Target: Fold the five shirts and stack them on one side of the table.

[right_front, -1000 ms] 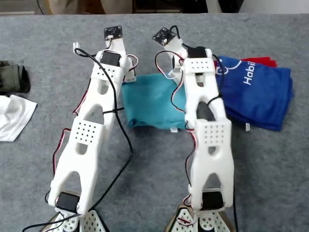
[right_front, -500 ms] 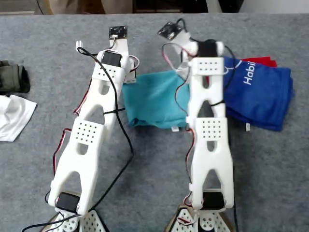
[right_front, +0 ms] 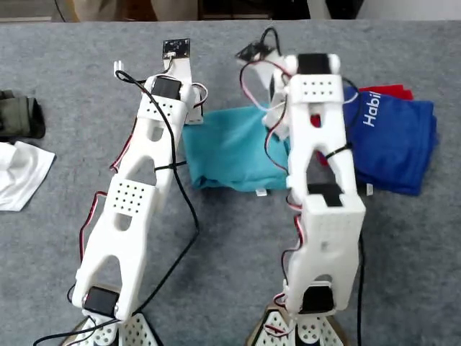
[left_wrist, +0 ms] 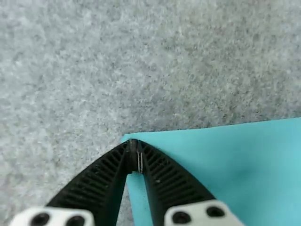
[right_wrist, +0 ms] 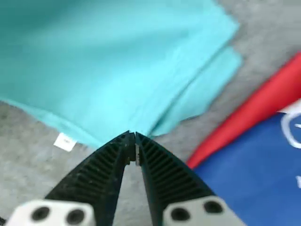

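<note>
Teal shirt (right_front: 230, 148) at the centre of the bench (right_front: 72, 58), with a white label (right_front: 260, 192) on its near edge. The left gripper (left_wrist: 135, 153) pinches its far-left corner. The right gripper (right_wrist: 132, 141), pressed together, is raised above the shirt, empty. A blue shirt (right_front: 389, 140) with white lettering overlies a red shirt (right_front: 392, 91) at right. Both arms stretch toward the far side.

Teal shirt (right_front: 230, 148): folded, lying on the surface, a small white tag at its near edge. Blue shirt (right_front: 392, 140): folded, white print, lying atop a red shirt (right_front: 395, 91) at right. White shirt (right_front: 18, 173) and dark green shirt (right_front: 18, 115): crumpled, far left.
</note>
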`<state>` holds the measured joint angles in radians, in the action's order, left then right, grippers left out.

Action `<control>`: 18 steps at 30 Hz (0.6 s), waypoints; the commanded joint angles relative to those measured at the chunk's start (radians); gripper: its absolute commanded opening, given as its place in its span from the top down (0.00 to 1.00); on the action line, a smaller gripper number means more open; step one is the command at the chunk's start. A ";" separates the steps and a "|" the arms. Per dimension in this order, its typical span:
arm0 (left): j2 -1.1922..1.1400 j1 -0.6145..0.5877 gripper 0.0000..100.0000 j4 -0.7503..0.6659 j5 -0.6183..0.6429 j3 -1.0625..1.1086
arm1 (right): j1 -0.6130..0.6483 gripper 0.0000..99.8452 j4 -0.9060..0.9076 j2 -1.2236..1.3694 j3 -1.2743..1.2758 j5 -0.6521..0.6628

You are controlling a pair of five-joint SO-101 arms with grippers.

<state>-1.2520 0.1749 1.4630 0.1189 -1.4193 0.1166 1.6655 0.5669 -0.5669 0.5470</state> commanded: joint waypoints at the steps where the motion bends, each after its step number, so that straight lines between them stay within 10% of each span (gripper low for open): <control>1: 0.012 -0.006 0.98 -0.003 -0.005 -0.049 | 0.019 1.00 -0.081 -0.099 0.176 -0.034; 18: -0.012 -0.018 0.98 -0.097 -0.017 -0.012 | -0.170 1.00 -0.299 -0.099 0.381 0.040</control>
<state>-1.2704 0.1718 1.3955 0.1220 -1.4193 -0.0015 1.3848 0.5317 -0.1603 0.5577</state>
